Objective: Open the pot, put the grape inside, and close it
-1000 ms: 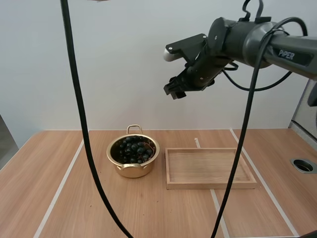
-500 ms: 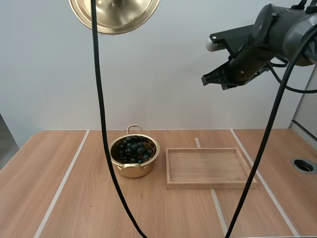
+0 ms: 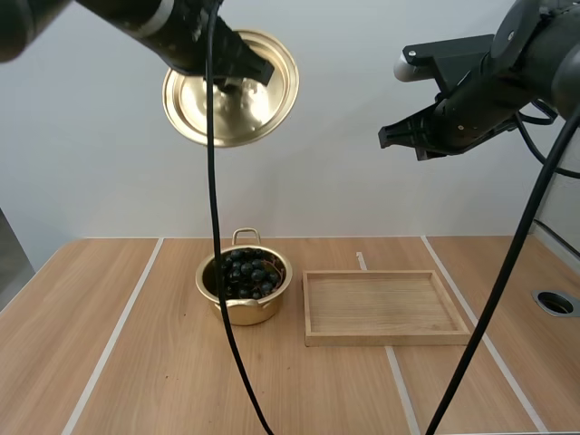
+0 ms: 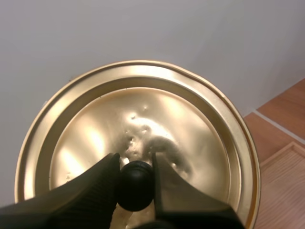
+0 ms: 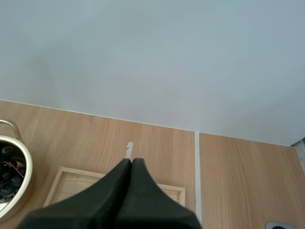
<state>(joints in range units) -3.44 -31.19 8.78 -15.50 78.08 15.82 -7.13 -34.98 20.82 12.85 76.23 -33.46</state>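
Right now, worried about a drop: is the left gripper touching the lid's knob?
Touching. The left wrist view shows the left gripper pinching the black knob of the lid from both sides.

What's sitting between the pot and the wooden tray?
Nothing: just a bare strip of table separates pot and wooden tray, in the high view.

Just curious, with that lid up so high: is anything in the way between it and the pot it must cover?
Nothing visible. The left pincer holds the lid by its knob high above the pot, whose open top shows just the grapes. The right pincer hangs off to the side, above the tray.
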